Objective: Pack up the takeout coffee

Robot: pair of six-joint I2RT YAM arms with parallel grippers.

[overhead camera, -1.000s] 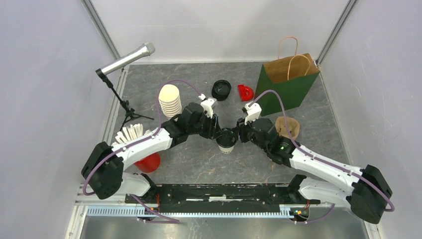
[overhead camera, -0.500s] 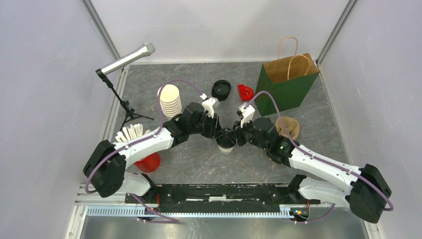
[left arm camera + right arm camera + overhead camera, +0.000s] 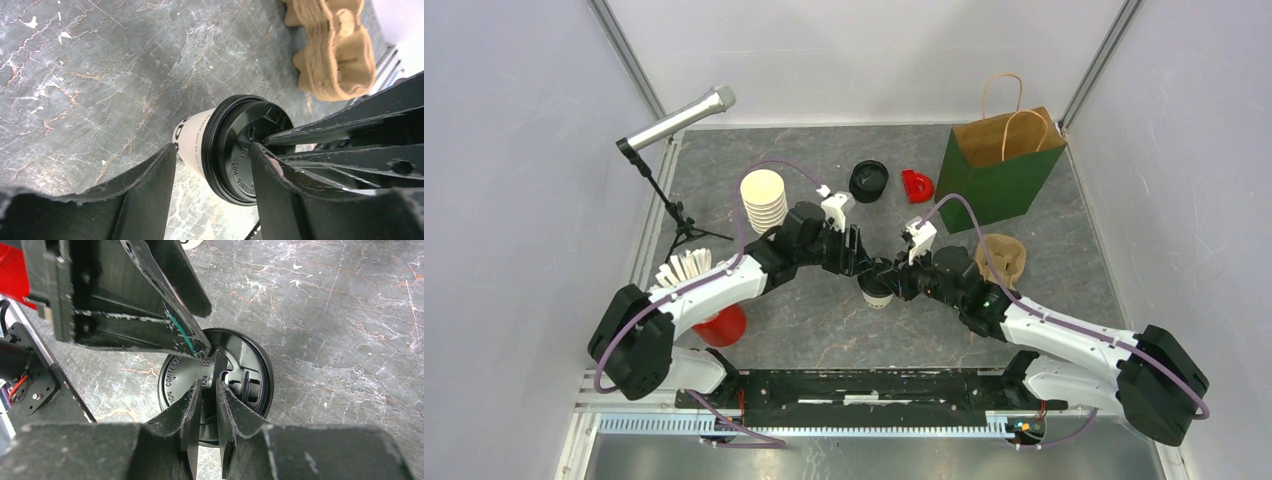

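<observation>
One takeout coffee, a cream cup with dark print and a black lid, stands mid-table between both arms. My left gripper is open, and its fingers straddle the cup's top. In the left wrist view a gap shows between the left finger and the cup wall. My right gripper comes in from the right. Its fingertips rest on the lid with only a thin slit between them and nothing seen in it. A stack of black lids lies farther back.
A green-and-brown paper bag stands open at the back right, with a brown pulp cup carrier in front of it. Back left is a stack of lidless cups. There are also a red cup of white sticks, a small red object and a microphone stand.
My left gripper's jaws have widened and it has stayed in place. My right gripper has moved left onto the lid and its jaws have narrowed. The cup has not moved.
</observation>
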